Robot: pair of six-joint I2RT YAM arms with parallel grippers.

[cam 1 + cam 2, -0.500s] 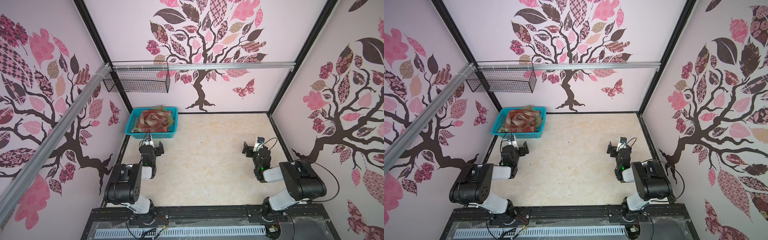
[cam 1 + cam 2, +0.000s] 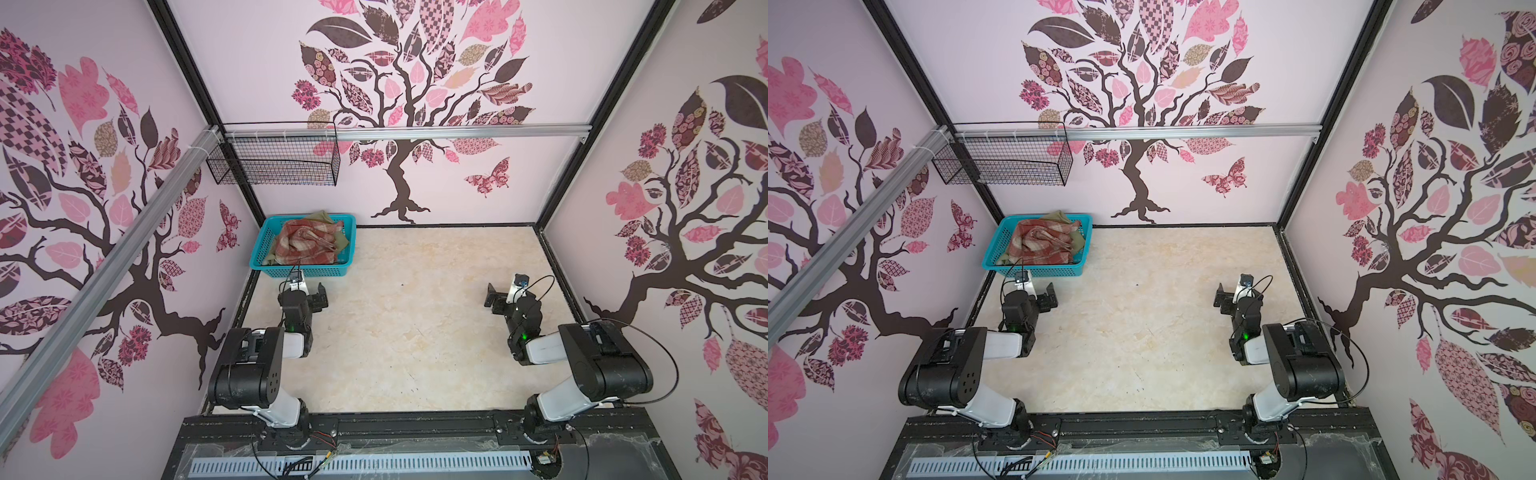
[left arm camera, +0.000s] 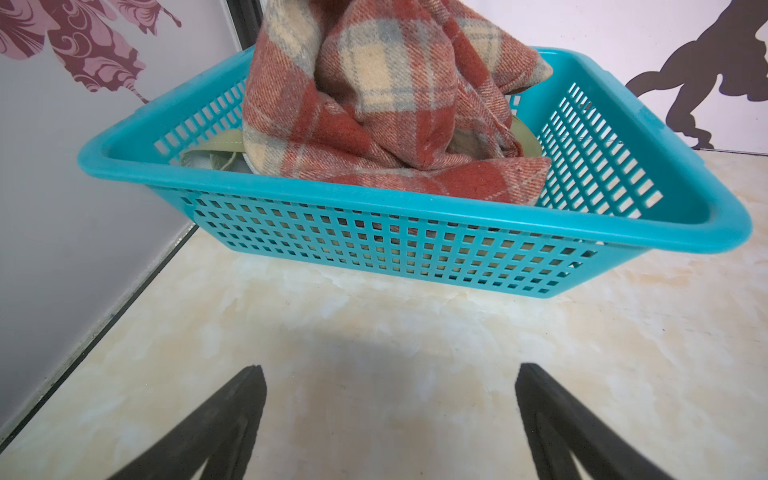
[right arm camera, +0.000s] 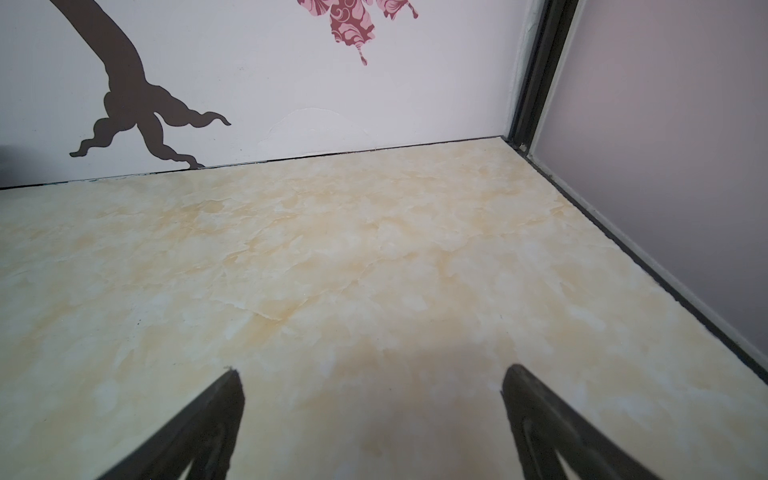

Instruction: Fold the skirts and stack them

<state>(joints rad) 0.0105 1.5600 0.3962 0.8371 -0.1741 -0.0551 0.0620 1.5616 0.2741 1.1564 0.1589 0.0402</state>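
Note:
Two skirts lie crumpled in a turquoise basket [image 2: 300, 272] [image 2: 1034, 272] [image 3: 415, 208] at the table's back left corner. The rust-red and cream plaid skirt [image 2: 305, 243] [image 2: 1042, 243] [image 3: 374, 104] is on top. Under it the olive-green skirt [image 2: 323, 217] [image 2: 1059, 217] [image 3: 226, 139] shows only at the edges. My left gripper [image 2: 309, 294] [image 2: 1038, 296] [image 3: 390, 368] hangs open just in front of the basket, holding nothing. My right gripper [image 2: 505, 297] [image 2: 1233, 297] [image 4: 372, 370] is open over bare table at the right.
A black wire basket [image 2: 274, 160] [image 2: 1003, 160] hangs from an aluminium rail above the back left corner. Papered walls close the cream marble-look table [image 2: 415, 324] [image 4: 374, 257] at the back and both sides. Black frame edging [image 4: 648, 266] runs along its borders.

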